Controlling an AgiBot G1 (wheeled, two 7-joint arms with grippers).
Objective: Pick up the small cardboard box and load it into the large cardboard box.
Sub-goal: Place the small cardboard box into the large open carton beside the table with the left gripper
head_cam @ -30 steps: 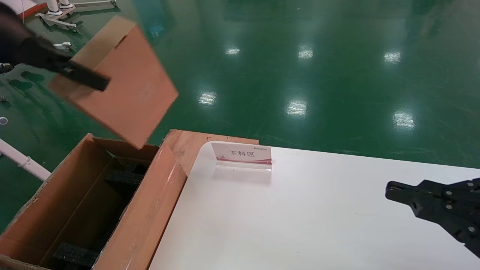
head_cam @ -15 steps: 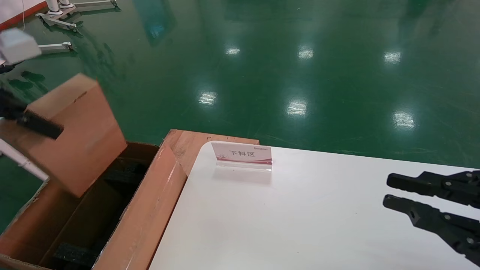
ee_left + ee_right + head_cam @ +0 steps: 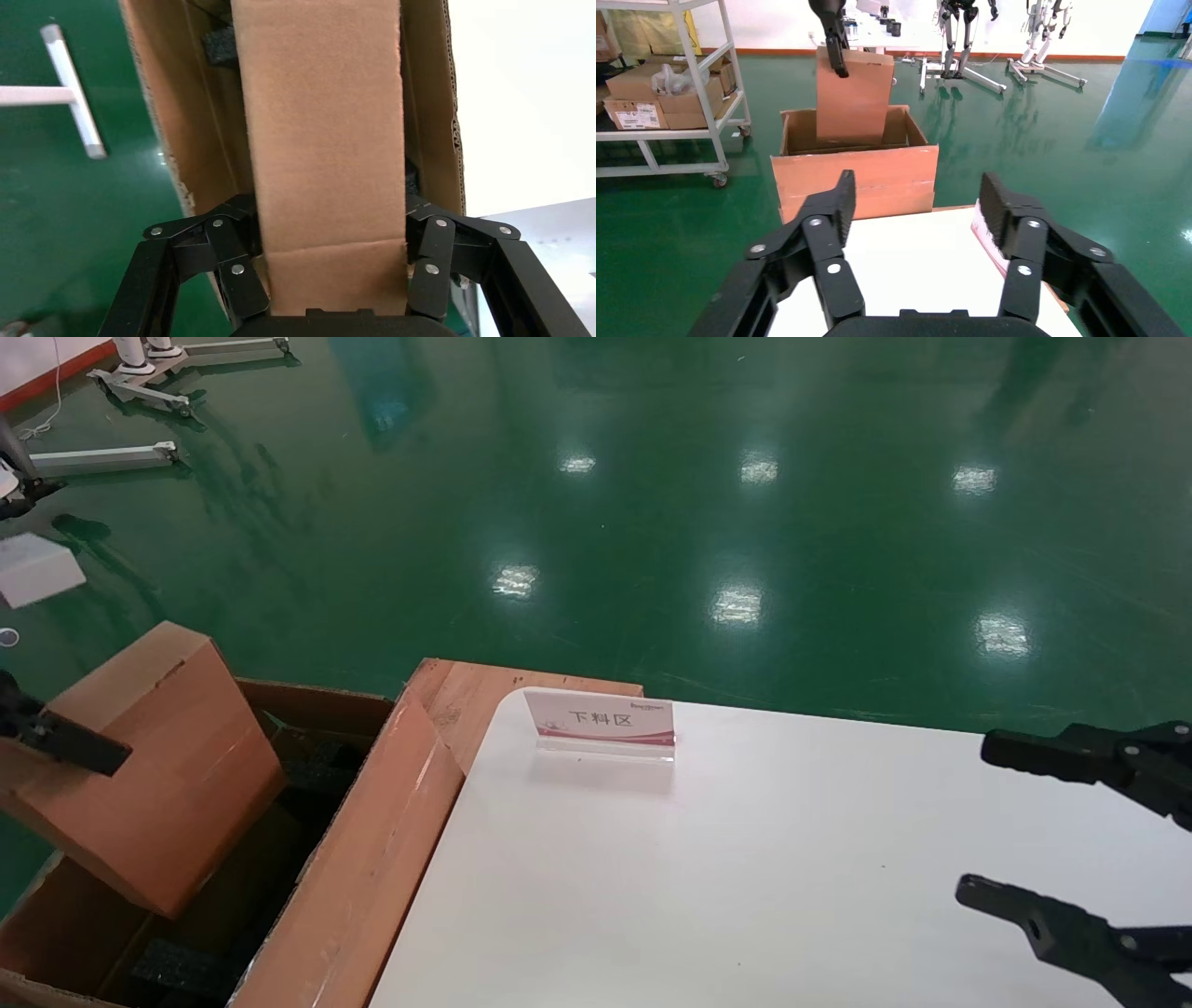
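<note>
The small cardboard box (image 3: 177, 775) is plain brown and hangs tilted at the left, its lower end inside the open top of the large cardboard box (image 3: 372, 840). My left gripper (image 3: 93, 752) is shut on its upper end, one finger on each broad face, as the left wrist view (image 3: 327, 210) shows. Black foam blocks (image 3: 182, 966) lie in the large box. In the right wrist view the small box (image 3: 852, 98) stands in the large box (image 3: 856, 175). My right gripper (image 3: 978, 817) is open and empty over the white table's right side; its own view (image 3: 918, 186) shows the same.
A white table (image 3: 745, 896) carries a small pink-and-white sign (image 3: 601, 721) near its far edge. A wooden board (image 3: 466, 696) lies between table and large box. A white shelving cart (image 3: 666, 105) with cartons stands beyond on the green floor.
My left gripper has carried the small box down and to the left, from above the large box into its opening. My right gripper has opened from shut to wide apart.
</note>
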